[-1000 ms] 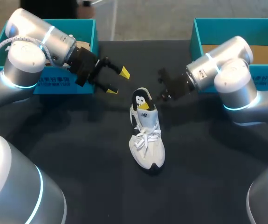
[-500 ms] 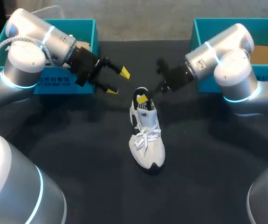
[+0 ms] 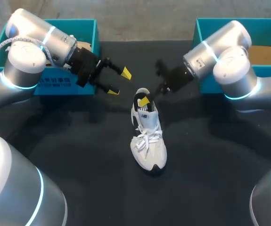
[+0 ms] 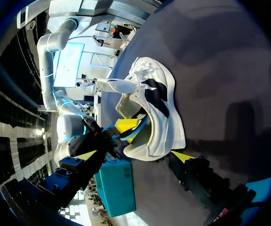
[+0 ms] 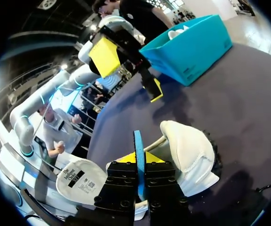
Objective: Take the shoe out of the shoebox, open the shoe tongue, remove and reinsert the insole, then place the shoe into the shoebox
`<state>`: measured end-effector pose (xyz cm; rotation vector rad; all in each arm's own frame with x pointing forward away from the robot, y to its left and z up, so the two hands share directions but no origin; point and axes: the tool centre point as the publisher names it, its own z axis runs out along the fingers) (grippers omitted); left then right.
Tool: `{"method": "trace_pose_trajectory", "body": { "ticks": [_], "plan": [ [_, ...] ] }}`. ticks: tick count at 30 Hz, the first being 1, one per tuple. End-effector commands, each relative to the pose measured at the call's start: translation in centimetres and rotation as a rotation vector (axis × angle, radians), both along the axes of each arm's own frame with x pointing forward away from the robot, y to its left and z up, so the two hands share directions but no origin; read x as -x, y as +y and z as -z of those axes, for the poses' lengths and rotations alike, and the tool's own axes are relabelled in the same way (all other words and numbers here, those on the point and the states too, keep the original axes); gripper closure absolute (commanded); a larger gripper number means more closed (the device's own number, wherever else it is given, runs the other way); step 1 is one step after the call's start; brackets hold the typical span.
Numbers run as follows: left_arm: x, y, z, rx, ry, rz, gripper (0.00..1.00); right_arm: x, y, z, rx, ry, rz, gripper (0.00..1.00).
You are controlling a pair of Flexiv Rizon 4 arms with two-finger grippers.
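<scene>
While the black table (image 3: 78, 155) holds the left shoebox (image 3: 86, 28) and right shoebox (image 3: 206, 28) well behind the upright white shoe (image 3: 147, 136), the left gripper (image 3: 119, 82) hangs spread open beside its heel, and the right gripper (image 5: 139, 162) is clamped on the blue insole (image 5: 138, 141) at its heel opening.

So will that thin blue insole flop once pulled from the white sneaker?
Probably floppy: the thin blue insole shows a narrow edge pinched in the right gripper. Likely light, being so thin. The white sneaker may drag along, since the open left gripper isn't holding it.
</scene>
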<state>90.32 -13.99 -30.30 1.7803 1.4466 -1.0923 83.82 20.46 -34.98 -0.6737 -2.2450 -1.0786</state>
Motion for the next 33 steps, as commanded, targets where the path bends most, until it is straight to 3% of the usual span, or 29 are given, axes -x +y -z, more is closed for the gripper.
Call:
{"method": "trace_pose_trajectory", "body": {
  "ticks": [1, 9, 11, 13, 14, 15, 17, 20, 33],
  "plan": [
    [0.0, -0.1, 0.1, 0.002, -0.002, 0.0, 0.0, 0.6, 0.4, 0.4, 0.019, 0.008, 0.004, 1.0],
    [0.0, -0.1, 0.1, 0.002, -0.002, 0.0, 0.0, 1.2, 0.4, 0.7, 0.017, 0.023, 0.016, 0.98],
    [0.0, -0.1, 0.1, 0.002, -0.002, 0.0, 0.0, 1.1, 0.4, 0.3, 0.01, 0.012, 0.021, 0.6],
    [0.0, -0.1, 0.1, 0.002, -0.002, 0.0, 0.0, 0.9, 0.5, -0.1, 0.01, -0.002, 0.02, 0.49],
    [0.0, -0.1, 0.1, 0.002, -0.002, 0.0, 0.0, 0.8, 0.6, -0.3, 0.008, -0.006, 0.017, 0.32],
    [0.0, -0.1, 0.1, 0.002, -0.002, 0.0, 0.0, 0.8, 0.6, -0.4, 0.008, -0.007, 0.017, 0.31],
    [0.0, -0.1, 0.1, 0.002, -0.002, 0.0, 0.0, 0.6, 0.9, -1.0, 0.007, -0.023, 0.006, 0.13],
    [0.0, -0.1, 0.1, 0.002, -0.002, 0.0, 0.0, 0.5, 1.2, -1.7, 0.008, -0.045, -0.001, 0.02],
    [0.0, -0.1, 0.1, 0.002, -0.002, 0.0, 0.0, 0.5, 1.6, -3.0, 0.018, -0.086, -0.015, 0.0]
  ]
}}
